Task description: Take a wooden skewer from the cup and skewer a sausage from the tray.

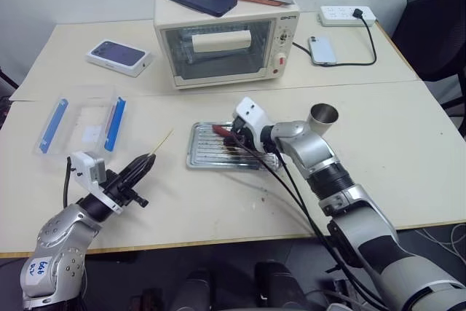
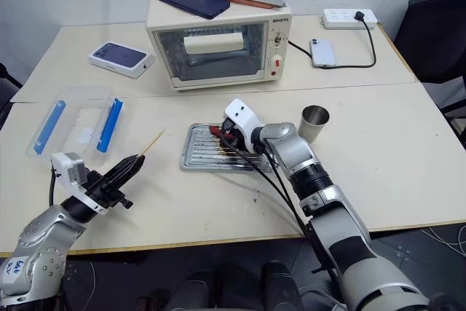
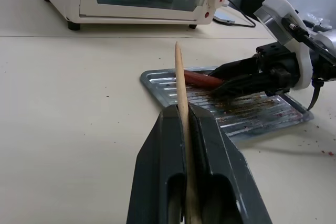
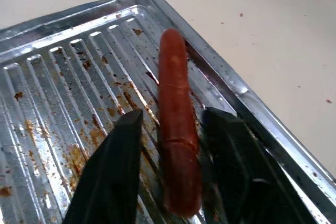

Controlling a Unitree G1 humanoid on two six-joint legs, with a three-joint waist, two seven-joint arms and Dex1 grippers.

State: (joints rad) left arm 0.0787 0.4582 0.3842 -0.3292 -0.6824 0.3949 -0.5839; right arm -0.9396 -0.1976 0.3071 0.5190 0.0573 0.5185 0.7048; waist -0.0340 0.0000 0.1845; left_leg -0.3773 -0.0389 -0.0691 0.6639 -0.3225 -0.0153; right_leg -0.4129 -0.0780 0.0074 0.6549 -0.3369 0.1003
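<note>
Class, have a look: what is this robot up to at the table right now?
Its left gripper is shut on a wooden skewer, tip aimed toward the tray. Its right gripper is down in the tray, jaws either side of the sausage, with slight gaps visible. The sausage is not yet skewered. The cup stands beyond the right arm.
</note>
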